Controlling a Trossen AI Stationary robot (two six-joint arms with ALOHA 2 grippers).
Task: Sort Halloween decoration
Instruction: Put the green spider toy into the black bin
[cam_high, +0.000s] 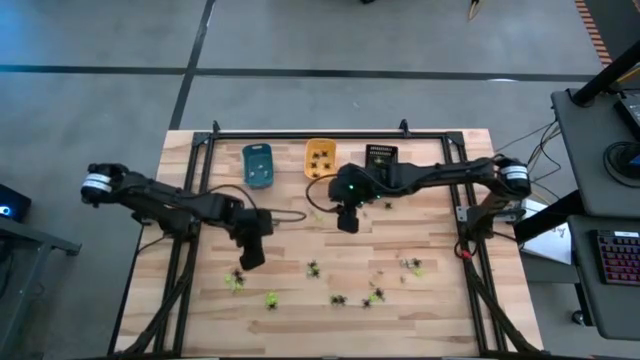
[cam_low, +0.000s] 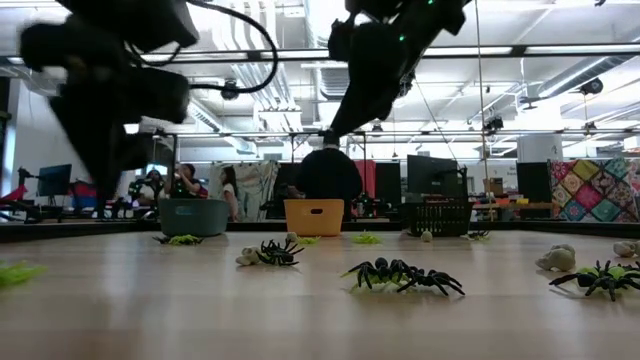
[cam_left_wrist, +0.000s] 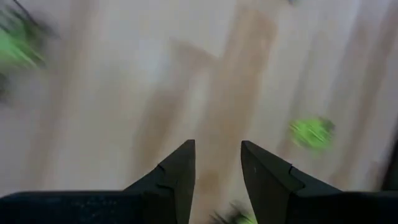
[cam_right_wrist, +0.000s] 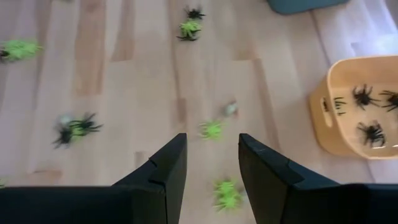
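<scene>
Tiny plastic spiders, the Halloween decoration, lie scattered over the near half of the wooden table: black ones (cam_high: 313, 268), yellow-green ones (cam_high: 271, 298) and mixed pairs (cam_low: 400, 275). My left gripper (cam_high: 250, 255) hovers open above the table's near left, a green spider (cam_left_wrist: 311, 132) off to one side of its fingers. My right gripper (cam_high: 347, 222) hangs open over the table's middle, just in front of the orange tray (cam_right_wrist: 348, 106), which holds black spiders (cam_right_wrist: 372, 132). Green spiders (cam_right_wrist: 212, 129) lie on the wood beyond its fingertips. Nothing sits between either pair of fingers.
A blue tray (cam_high: 258, 165), the orange tray (cam_high: 320, 158) and a black tray (cam_high: 380, 160) stand in a row at the table's far edge. A black metal frame (cam_high: 330, 133) borders the table. People and desks show in the room behind (cam_low: 190, 180).
</scene>
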